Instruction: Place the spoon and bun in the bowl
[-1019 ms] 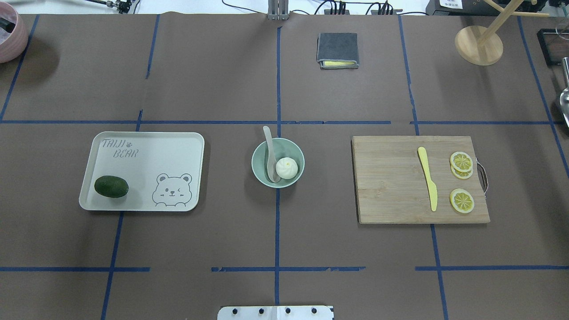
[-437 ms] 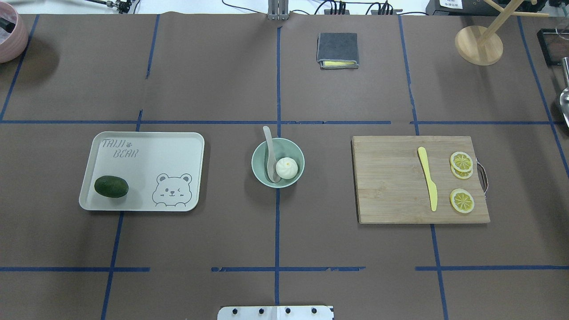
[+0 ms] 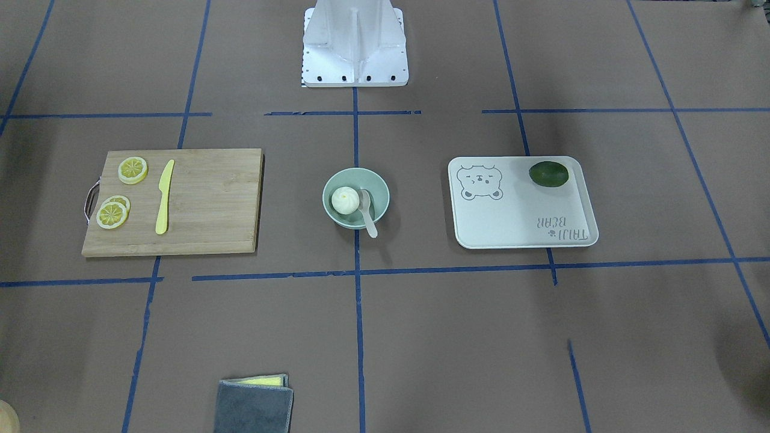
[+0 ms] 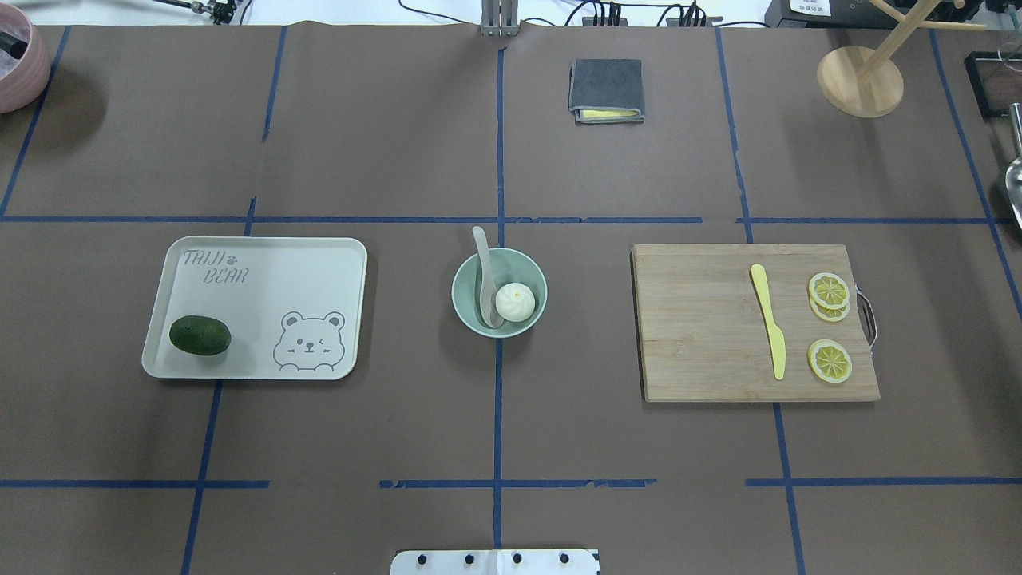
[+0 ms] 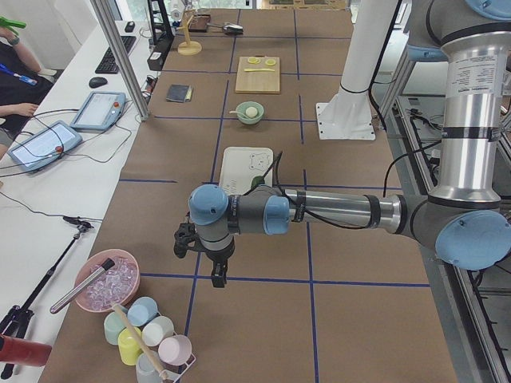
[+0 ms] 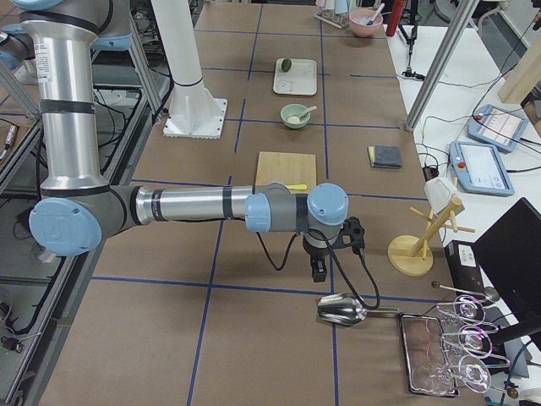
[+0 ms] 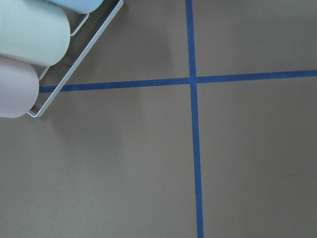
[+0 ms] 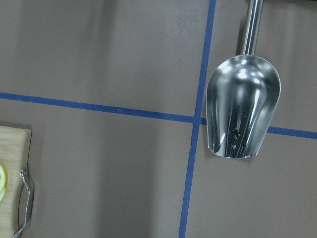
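The mint-green bowl (image 4: 463, 275) stands at the table's middle; it also shows in the front-facing view (image 3: 379, 187). The white pleated bun (image 4: 515, 303) lies inside it. The pale spoon (image 4: 484, 271) rests with its scoop in the bowl beside the bun, its handle leaning over the far rim. Both also show in the front-facing view: the bun (image 3: 343, 200) and the spoon (image 3: 367, 214). My left gripper (image 5: 217, 276) hangs far off at the table's left end. My right gripper (image 6: 319, 272) hangs at the right end. I cannot tell whether either is open or shut.
A bear-print tray (image 4: 263, 279) holds a dark green avocado (image 4: 200, 335). A wooden board (image 4: 703, 335) carries a yellow knife (image 4: 768, 319) and lemon slices (image 4: 829, 359). A grey cloth (image 4: 606, 89) lies at the back. A metal scoop (image 8: 242, 111) and cups (image 7: 25, 44) lie near the grippers.
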